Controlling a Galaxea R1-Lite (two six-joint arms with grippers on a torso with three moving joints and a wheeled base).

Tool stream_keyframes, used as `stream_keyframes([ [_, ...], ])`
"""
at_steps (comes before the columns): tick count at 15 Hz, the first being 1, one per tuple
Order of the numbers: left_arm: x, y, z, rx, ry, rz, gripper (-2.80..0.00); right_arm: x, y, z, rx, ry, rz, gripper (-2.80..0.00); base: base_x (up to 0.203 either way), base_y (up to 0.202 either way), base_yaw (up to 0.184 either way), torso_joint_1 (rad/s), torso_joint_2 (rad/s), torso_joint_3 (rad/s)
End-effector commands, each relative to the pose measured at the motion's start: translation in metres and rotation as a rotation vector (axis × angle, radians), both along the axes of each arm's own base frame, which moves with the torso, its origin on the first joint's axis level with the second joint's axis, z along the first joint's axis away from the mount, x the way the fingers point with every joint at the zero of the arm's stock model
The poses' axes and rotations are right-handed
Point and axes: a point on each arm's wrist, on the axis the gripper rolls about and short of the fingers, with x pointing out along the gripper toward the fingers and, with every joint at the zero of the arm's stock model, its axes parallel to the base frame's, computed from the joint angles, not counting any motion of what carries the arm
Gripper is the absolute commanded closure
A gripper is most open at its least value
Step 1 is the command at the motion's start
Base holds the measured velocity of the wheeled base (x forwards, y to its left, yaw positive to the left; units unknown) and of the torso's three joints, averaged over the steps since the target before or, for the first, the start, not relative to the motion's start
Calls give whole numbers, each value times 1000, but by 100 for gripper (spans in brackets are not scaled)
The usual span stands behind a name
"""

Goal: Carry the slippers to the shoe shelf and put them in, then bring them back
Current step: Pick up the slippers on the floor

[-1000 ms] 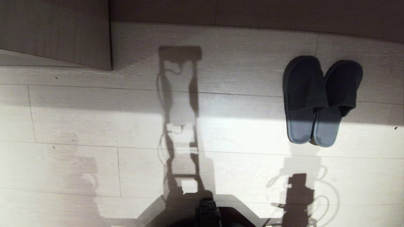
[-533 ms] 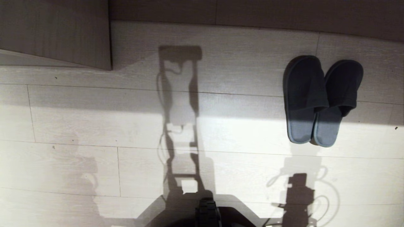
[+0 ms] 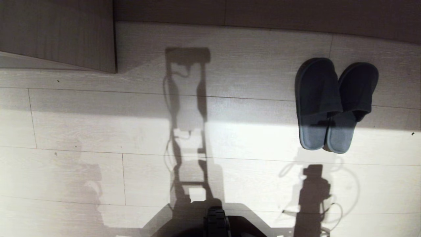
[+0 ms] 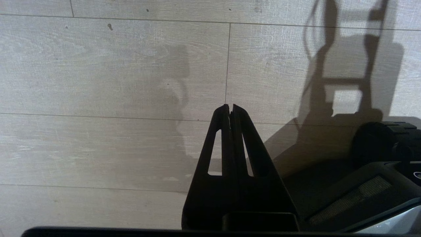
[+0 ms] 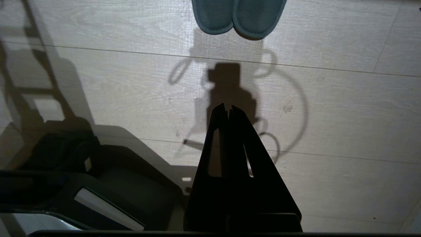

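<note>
Head view is showing pale plank floor (image 3: 98, 131) lying wide between a grey-brown wood-grain unit (image 3: 59, 33) at far left and the slippers (image 3: 334, 105) at right. They are lying side by side, touching, long axes running away from the robot, toes far. Both pincers, left pincer (image 4: 229, 106) and right pincer (image 5: 227, 107), are pressed together, hovering over floor.

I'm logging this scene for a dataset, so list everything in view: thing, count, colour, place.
slippers: two, dark navy, side by side on the floor, front right of the robot
floor: one, pale wood planks, throughout
wood-grain unit: one, grey-brown, far left and along the far edge
robot base: one, black, near edge, centre
left gripper: one, black, shut, empty, above bare planks
right gripper: one, black, shut, empty, short of the slippers' heels
</note>
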Motion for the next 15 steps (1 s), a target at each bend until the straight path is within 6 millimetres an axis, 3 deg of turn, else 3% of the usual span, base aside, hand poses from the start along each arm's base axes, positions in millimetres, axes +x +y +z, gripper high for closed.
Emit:
stream_keyframes([
  [1,0,0,0,-1,1,0,0,49,0,20,-10,229,12,0,0,0,0,0,0,0],
  [4,0,0,0,-1,-1,0,0,124,1,30,-24,358,45,0,0,0,0,0,0,0],
  [8,0,0,0,1,1,0,0,214,3,26,-70,302,94,0,0,0,0,0,0,0],
  [9,0,0,0,1,-1,0,0,231,3,21,-91,289,92,-280,0,0,0,0,0,0],
  [12,0,0,0,1,1,0,0,253,2,12,-134,223,78,-280,0,0,0,0,0,0],
  [15,0,0,0,2,1,0,0,257,1,12,-141,155,66,-280,0,0,0,0,0,0],
])
